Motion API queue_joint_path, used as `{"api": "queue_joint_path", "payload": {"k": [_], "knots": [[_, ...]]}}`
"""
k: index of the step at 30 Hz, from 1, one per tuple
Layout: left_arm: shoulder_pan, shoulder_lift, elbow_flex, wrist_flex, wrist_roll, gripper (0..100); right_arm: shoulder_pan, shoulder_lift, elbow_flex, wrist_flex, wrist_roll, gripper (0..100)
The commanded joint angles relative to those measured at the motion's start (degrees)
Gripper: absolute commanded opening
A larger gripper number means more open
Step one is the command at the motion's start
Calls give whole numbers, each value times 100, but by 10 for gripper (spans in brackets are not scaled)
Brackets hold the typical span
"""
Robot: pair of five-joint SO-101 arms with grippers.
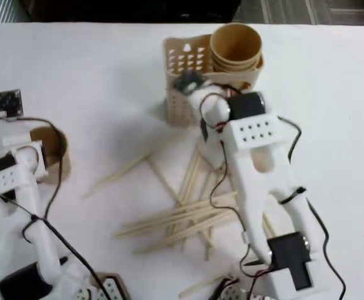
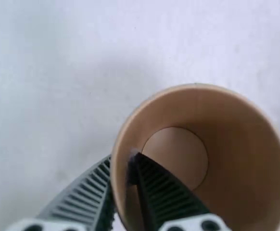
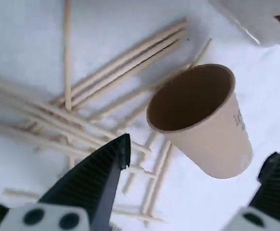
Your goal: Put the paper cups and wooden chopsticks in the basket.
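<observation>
My left gripper (image 2: 122, 161) is shut on the rim of a tan paper cup (image 2: 202, 154), one finger inside and one outside. In the high view this cup (image 1: 52, 145) stands at the table's left, by the left gripper (image 1: 32, 156). My right gripper (image 3: 200, 149) is open above another paper cup (image 3: 197, 120), which sits among wooden chopsticks (image 3: 120, 62) with its mouth toward the camera. The fingers stand apart from that cup on either side. Several chopsticks (image 1: 182, 212) lie scattered mid-table. The cream basket (image 1: 182, 69) at the back holds stacked paper cups (image 1: 235, 44).
The right arm (image 1: 257, 169) stretches over the chopstick pile toward the basket and hides part of it. A small black square board (image 1: 5, 104) lies at the far left. Cables trail from both arms across the white table (image 1: 94, 81).
</observation>
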Motion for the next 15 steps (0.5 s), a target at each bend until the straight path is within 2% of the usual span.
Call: {"api": "queue_joint_path", "payload": {"k": [1, 4, 9, 12, 15], "knots": [[189, 119, 35, -26, 44, 23, -48, -198, 158, -760, -1020, 409], [189, 119, 35, -26, 44, 23, 66, -198, 651, -1675, -1310, 409], [189, 84, 123, -53, 44, 23, 374, -198, 1582, -3125, -1310, 408], [189, 84, 132, -62, 44, 23, 585, -198, 1969, -3486, -1275, 408], [189, 84, 132, -62, 44, 23, 769, -145, 2119, -3512, -888, 408]]}}
